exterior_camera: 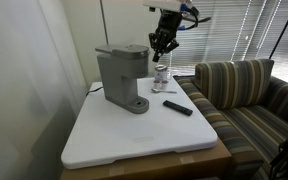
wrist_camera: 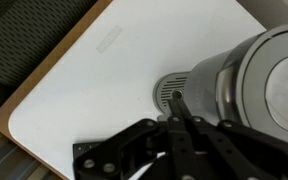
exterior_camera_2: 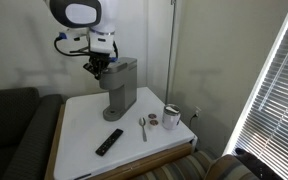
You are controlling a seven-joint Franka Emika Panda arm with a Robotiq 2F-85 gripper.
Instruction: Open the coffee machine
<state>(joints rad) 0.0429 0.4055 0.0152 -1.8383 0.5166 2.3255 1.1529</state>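
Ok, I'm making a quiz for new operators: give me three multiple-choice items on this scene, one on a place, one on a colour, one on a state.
1. Where does the flat black remote lie? A on a chair; B on the white table top; C on a shelf.
2. What colour is the tall boxy coffee machine? A grey; B red; C yellow.
3. How is its hinged top lid? A raised; B taken off; C down.
Key: 1 B, it rests before the machine; 2 A, grey in both exterior views; 3 C, it sits flush on the body.
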